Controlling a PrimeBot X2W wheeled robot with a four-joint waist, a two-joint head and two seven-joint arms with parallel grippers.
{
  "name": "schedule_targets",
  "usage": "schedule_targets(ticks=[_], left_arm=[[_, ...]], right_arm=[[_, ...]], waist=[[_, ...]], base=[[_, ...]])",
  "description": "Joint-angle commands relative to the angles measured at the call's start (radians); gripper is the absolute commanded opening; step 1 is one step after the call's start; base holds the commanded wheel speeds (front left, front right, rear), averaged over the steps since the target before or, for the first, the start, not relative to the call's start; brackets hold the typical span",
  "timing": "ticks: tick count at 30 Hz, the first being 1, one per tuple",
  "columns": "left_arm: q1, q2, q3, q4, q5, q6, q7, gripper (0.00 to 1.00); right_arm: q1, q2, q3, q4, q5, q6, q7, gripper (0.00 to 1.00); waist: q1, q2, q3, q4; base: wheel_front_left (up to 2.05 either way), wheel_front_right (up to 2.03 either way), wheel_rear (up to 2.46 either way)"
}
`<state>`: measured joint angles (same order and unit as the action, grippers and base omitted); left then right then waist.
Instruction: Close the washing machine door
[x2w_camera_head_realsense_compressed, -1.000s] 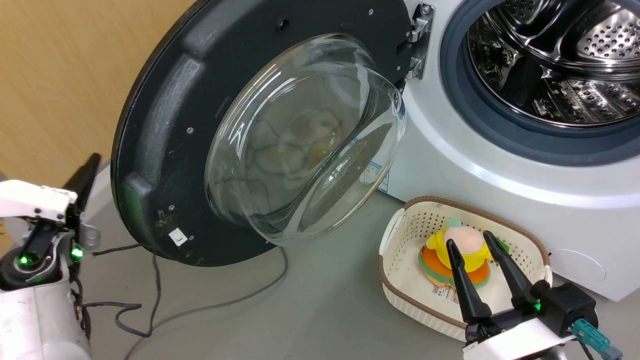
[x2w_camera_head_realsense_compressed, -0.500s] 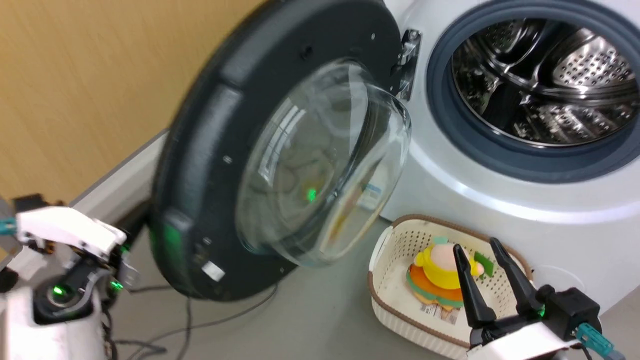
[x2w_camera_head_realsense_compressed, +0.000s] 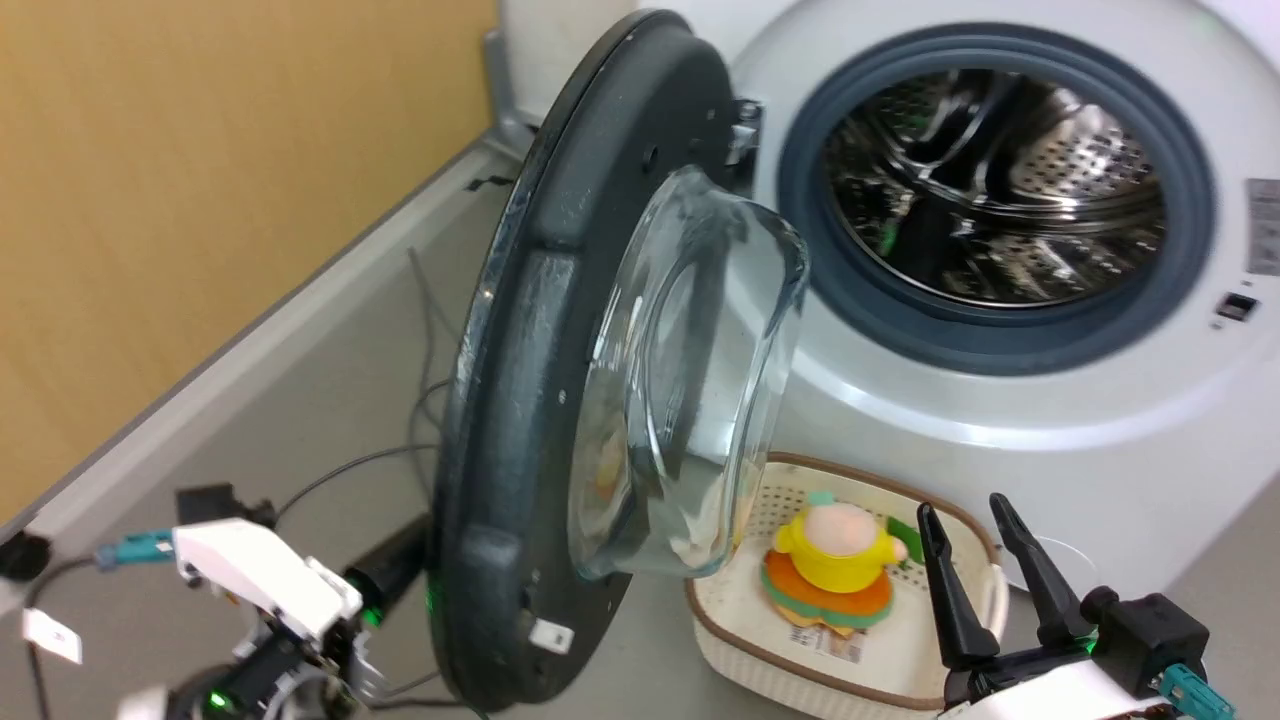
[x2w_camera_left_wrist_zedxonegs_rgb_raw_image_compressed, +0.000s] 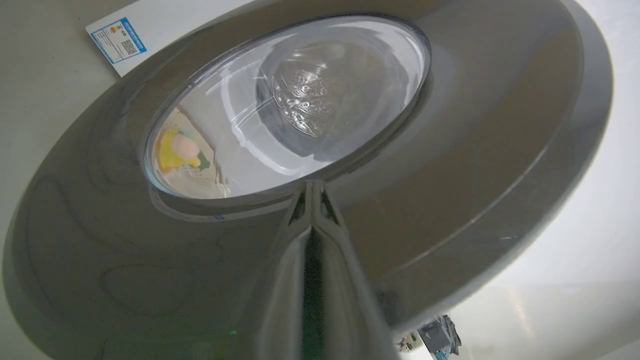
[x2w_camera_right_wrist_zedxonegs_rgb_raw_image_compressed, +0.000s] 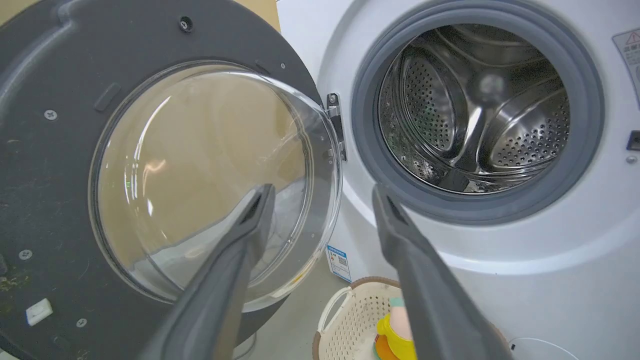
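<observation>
L claw (x2w_camera_left_wrist_zedxonegs_rgb_raw_image_compressed: 312, 188) pressed together, tip on slick outer face of door (x2w_camera_head_realsense_compressed: 520, 380), which stands half-swung off washing machine (x2w_camera_head_realsense_compressed: 1000, 450). R claw (x2w_camera_head_realsense_compressed: 958, 508) spread, idle. Door prob stiff, heavyish, hinged: push near free edge, not glass (x2w_camera_head_realsense_compressed: 690, 380)

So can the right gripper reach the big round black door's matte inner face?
Probably yes: the open right gripper faces the washing machine door with nothing between them; the cream perforated basket lies lower.

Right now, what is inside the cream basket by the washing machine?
A yellow, orange and green soft toy lies in the basket. The washing machine door covers the basket's left corner, so anything there is hidden.
</observation>
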<state>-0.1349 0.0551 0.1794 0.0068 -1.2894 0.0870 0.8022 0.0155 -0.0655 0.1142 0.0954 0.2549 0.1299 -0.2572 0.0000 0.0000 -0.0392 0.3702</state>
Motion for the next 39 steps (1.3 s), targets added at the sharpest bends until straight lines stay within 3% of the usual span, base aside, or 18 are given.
schedule_targets(ticks=[1,7,19,31,39], left_arm=[[0.025,-0.004,-0.025,-0.017,-0.023,0.007,-0.014,0.00],[0.102,-0.005,-0.155,-0.079,-0.111,0.026,-0.105,0.00],[0.110,-0.005,-0.351,-0.063,-0.257,0.008,-0.319,0.00],[-0.048,-0.005,-0.454,0.050,-0.350,-0.036,-0.546,0.00],[-0.264,-0.005,-0.479,0.234,-0.364,-0.058,-0.773,0.00]], right_arm=[[0.012,0.004,0.000,-0.001,-0.001,0.001,-0.004,1.00],[0.021,-0.005,-0.003,-0.003,-0.010,0.001,-0.004,1.00],[0.014,-0.017,-0.021,-0.032,-0.019,0.001,0.014,1.00],[-0.002,-0.011,-0.011,-0.043,-0.020,0.001,0.015,1.00],[-0.016,-0.002,0.007,-0.033,-0.015,0.001,0.006,1.00]], waist=[[0.0000,0.0000,-0.004,-0.029],[0.0000,0.0000,0.001,-0.119],[0.0000,0.0000,0.050,-0.370],[0.0000,0.0000,0.133,-0.626],[0.0000,0.0000,0.179,-0.765]], base=[[0.00,0.00,0.00],[0.00,0.00,0.00],[0.00,0.00,0.00],[0.00,0.00,0.00],[0.00,0.00,0.00]])
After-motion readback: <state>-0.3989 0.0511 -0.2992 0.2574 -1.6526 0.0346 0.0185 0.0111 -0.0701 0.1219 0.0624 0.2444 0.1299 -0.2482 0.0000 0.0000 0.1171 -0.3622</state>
